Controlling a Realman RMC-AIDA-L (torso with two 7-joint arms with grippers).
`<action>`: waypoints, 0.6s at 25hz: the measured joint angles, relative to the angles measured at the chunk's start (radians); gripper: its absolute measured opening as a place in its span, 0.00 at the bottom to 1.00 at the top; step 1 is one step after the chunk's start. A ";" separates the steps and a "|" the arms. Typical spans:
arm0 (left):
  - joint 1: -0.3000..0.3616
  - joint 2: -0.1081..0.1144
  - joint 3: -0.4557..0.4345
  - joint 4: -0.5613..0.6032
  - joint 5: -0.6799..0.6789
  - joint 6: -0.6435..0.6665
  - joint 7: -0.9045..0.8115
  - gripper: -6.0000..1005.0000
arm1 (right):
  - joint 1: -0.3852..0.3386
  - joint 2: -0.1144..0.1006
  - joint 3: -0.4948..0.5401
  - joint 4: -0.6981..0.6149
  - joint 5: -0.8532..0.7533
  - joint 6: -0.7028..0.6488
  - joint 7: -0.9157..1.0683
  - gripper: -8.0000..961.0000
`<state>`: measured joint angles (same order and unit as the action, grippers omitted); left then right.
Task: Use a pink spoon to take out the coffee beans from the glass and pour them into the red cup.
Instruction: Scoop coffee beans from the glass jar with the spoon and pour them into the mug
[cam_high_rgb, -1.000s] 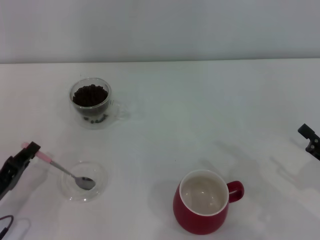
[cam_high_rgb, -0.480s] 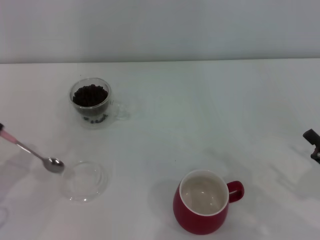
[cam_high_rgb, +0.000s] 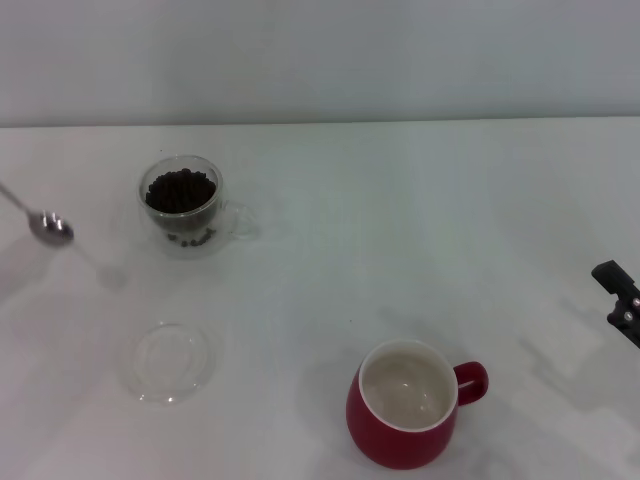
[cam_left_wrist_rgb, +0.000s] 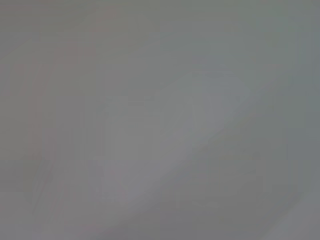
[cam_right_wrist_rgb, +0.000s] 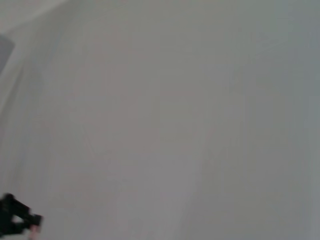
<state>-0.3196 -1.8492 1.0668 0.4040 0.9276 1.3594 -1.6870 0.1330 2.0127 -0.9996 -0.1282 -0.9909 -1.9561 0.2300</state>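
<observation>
The small teaspoon with a shiny metal bowl and thin metal neck, the pink spoon (cam_high_rgb: 45, 224), hung in the air at the far left edge of the head view, bowl lowest and neck slanting up out of frame, casting a faint shadow on the white counter (cam_high_rgb: 400, 230). Its pink handle and the left gripper showed only at the lower left corner of the right wrist view, those fingers clenched on it; a spoon off the counter suggested a hold somewhere on the handle. The spoon bowl looked empty.

The small clear double-walled glass (cam_high_rgb: 182, 205) with a side handle stood just to the right of the spoon bowl, upright, filled with dark coffee beans (cam_high_rgb: 181, 189). It probably was light and breakable, and apt to slide or tip if the spoon pushed against its wall, so the dip likely needed to come from above. The beans were loose, hard and rolling; a shallow spoon would carry only a few and had to stay level.

The glossy red ceramic cup (cam_high_rgb: 404, 404) with a cream inside sat well apart, near the front. A flat clear glass dish (cam_high_rgb: 169, 361) lay empty at front left. The right gripper (cam_high_rgb: 618, 299) moved slowly in the air at the right edge; its fingers' state was unclear.
</observation>
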 joint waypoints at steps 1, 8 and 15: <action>-0.034 0.025 -0.001 0.000 0.014 -0.003 -0.030 0.14 | 0.002 0.001 -0.002 0.003 0.000 -0.012 0.015 0.79; -0.169 0.097 0.000 0.020 0.129 -0.090 -0.158 0.14 | 0.013 0.003 -0.011 0.035 -0.006 -0.120 0.063 0.79; -0.309 0.118 -0.001 0.027 0.350 -0.270 -0.269 0.14 | 0.021 0.004 -0.011 0.059 -0.009 -0.162 0.078 0.79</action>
<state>-0.6290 -1.7316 1.0654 0.4308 1.2774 1.0898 -1.9561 0.1539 2.0171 -1.0109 -0.0696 -0.9996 -2.1186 0.3082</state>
